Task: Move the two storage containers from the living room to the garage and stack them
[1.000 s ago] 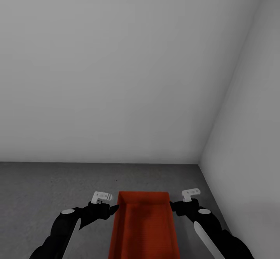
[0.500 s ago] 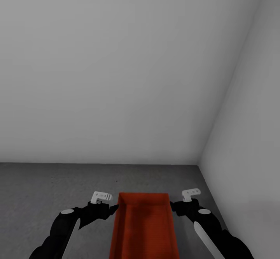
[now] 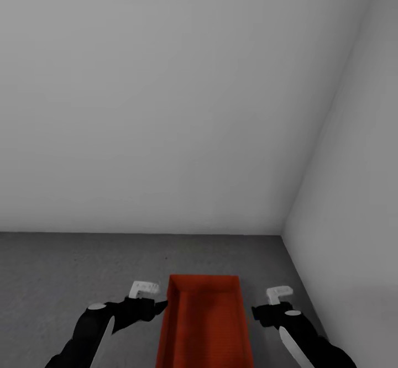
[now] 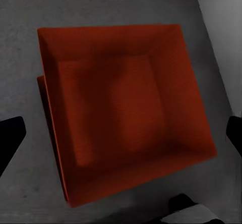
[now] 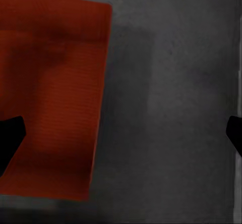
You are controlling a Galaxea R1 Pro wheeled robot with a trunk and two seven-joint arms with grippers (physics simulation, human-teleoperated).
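Gripper, left: the left gripper (image 3: 158,305) is released and grasps nothing. In its wrist view the dark fingers (image 4: 10,139) stand far apart at opposite edges of the frame.
Gripper, right: the right gripper (image 3: 258,315) is also spread wide and empty. Its fingers (image 5: 10,135) sit at opposite edges of the right wrist view, with part of the upper container and grey ground between them.
Left contact: in the head view the left gripper's dark tip reaches the left long wall of the upper container (image 3: 203,324). Whether it touches, I cannot tell.
Right gap: the right gripper sits just beside the bin's right long wall, with a strip of grey showing between them.
Upper container: orange-red, lidless and empty, with a ribbed bottom. It lies lengthwise at the lower centre of the head view, between the two black arms.
Lower container: the lower container (image 4: 54,133) shows in the left wrist view as a narrow orange-red rim peeking out under one long side of the upper one, slightly offset.
Floor: the floor (image 3: 61,268) is dark grey and mottled, and the stack rests on it.
Walls: the back wall (image 3: 166,108) is plain and pale, filling the upper part of the head view. It meets the side wall (image 3: 359,230) in a corner at the right, near the stack.
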